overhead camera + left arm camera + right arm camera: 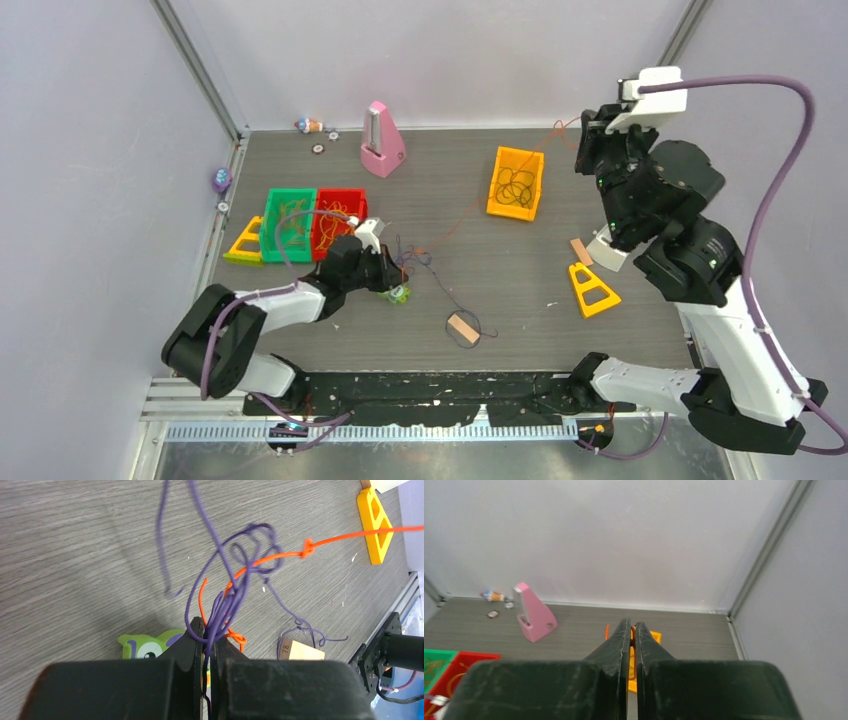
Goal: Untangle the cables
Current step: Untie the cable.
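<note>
My left gripper (209, 634) is clamped shut on a bundle of purple strands (226, 607), pinched right at the fingertips, low over the table (520, 290). My right gripper (632, 628) is also closed, held high toward the back right. Its own camera shows only a sliver of orange in the gap, which could be the strand or the bin behind it. The top view shows the orange strand (350, 538) running up to it with a slack loop near the gripper, so I judge that I have its end.

Just past the left fingers, the cables (252, 566) are a snarl. Purple loops wrap the orange strand, and the orange strand has a small knot (307, 547) further along. A green owl toy (145, 647) lies beside the fingers and a wooden tag (300, 650) lies nearby with a thin purple tail curling over it.

As for progress, the orange bin (517, 182), green bin (290, 225) and red bin (338, 222) each hold wires, so some sorting looks done. This purple and orange pair is not yet parted.

Only the left wrist view shows how the loops cross. The top view shows the arms well apart and the line running between them. The right wrist view adds little but the pink metronome (535, 614).
</note>
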Controlling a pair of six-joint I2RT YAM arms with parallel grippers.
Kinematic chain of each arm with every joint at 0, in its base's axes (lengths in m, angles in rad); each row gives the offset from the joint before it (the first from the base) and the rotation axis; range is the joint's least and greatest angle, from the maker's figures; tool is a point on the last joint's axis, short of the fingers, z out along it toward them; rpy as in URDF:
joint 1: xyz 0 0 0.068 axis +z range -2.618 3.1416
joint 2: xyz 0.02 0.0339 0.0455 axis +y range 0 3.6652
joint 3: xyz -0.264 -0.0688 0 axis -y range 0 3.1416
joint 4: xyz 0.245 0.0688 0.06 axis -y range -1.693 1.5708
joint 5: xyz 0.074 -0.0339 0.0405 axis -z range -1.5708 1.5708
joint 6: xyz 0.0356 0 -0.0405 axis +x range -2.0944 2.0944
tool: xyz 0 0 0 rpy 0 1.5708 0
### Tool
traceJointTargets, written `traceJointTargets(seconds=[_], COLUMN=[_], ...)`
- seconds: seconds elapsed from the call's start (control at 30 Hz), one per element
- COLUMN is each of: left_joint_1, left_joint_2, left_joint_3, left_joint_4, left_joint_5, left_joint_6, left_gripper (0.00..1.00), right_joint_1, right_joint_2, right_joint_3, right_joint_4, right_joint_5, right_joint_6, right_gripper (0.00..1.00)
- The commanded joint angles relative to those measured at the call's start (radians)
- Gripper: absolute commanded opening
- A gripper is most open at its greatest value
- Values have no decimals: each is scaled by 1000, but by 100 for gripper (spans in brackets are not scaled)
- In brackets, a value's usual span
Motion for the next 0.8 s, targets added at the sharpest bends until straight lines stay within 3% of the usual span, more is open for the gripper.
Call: traceJointTargets(seconds=[0.0, 0.07, 0.17, 0.3, 0.37, 0.4, 0.47, 0.6, 0.77], left_joint_1=[11, 11, 10, 5, 4, 4, 1, -2, -2], left_joint_2=[-120, -179, -258, -279, -280, -281, -282, -284, -299], left_joint_3=[46, 57, 76, 108, 114, 113, 122, 137, 119], left_joint_4=[-161, -223, -279, -340, -363, -367, -382, -432, -435], left_joint_5=[-53, -68, -62, -21, -15, -1, 28, 20, 7], left_joint_6=[70, 87, 121, 151, 173, 192, 225, 257, 262], left_gripper=[0, 0, 0, 0, 0, 0, 0, 0, 0], right_joint_1=[-36, -96, -183, -193, -193, -193, -193, -151, -114], right_joint_2=[21, 59, 118, 113, 119, 138, 199, 284, 310], right_joint_3=[-34, -20, -102, -335, -451, -483, -554, -648, -759], right_joint_4=[-62, -200, -364, -349, -295, -276, -238, -120, 145], right_joint_5=[159, 147, 1, -197, -281, -314, -354, -501, -674], right_joint_6=[-13, 12, 90, 211, 260, 279, 282, 222, 193], right_gripper=[5, 5, 5, 12, 36, 64, 80, 81, 78])
